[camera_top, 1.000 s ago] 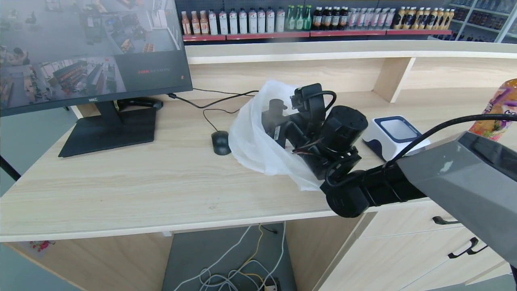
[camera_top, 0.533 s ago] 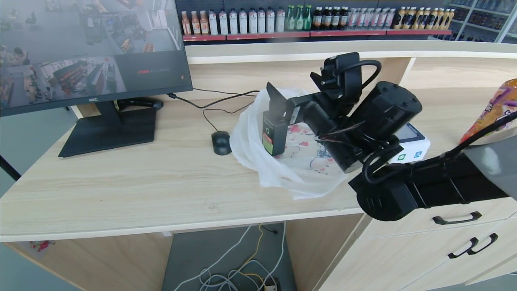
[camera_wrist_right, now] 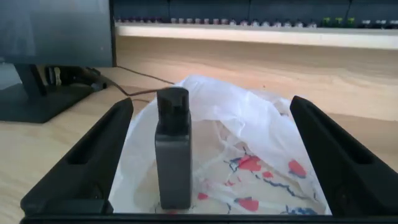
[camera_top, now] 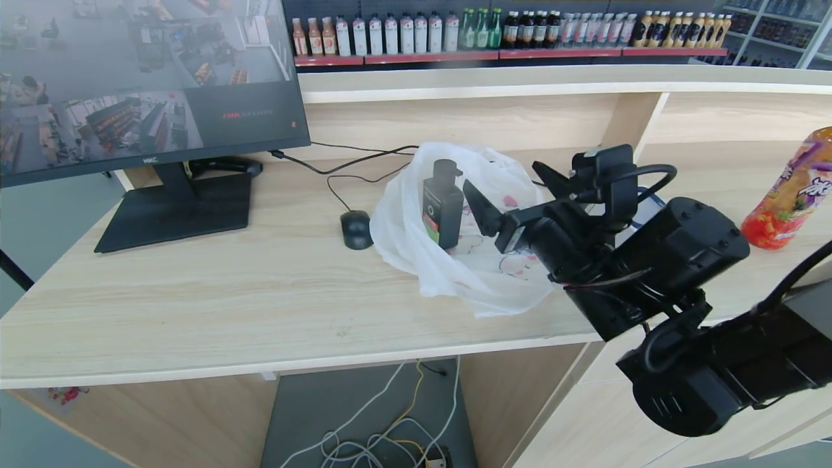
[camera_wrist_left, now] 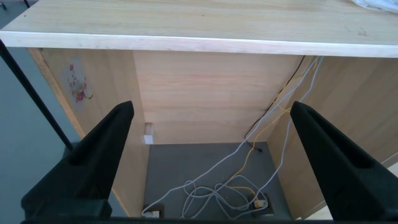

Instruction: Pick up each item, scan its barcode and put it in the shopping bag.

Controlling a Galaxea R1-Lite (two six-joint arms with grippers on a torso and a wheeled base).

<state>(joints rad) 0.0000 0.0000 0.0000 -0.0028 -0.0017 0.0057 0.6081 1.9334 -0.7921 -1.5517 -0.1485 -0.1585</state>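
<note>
Black bottle [camera_top: 442, 205] is seen upright inside the white shopping bag [camera_top: 403, 240] on the counter [camera_top: 195, 292]. Right jaws are spread open, empty, at its 3 o'clock. Left jaws are spread open too.

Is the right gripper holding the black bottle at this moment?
No, the black bottle stands upright in the white bag, and the right gripper is open, not touching it.

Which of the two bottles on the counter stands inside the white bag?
The dark bottle stands upright in the white bag; the orange drink bottle stands on bare counter, farther right.
</note>
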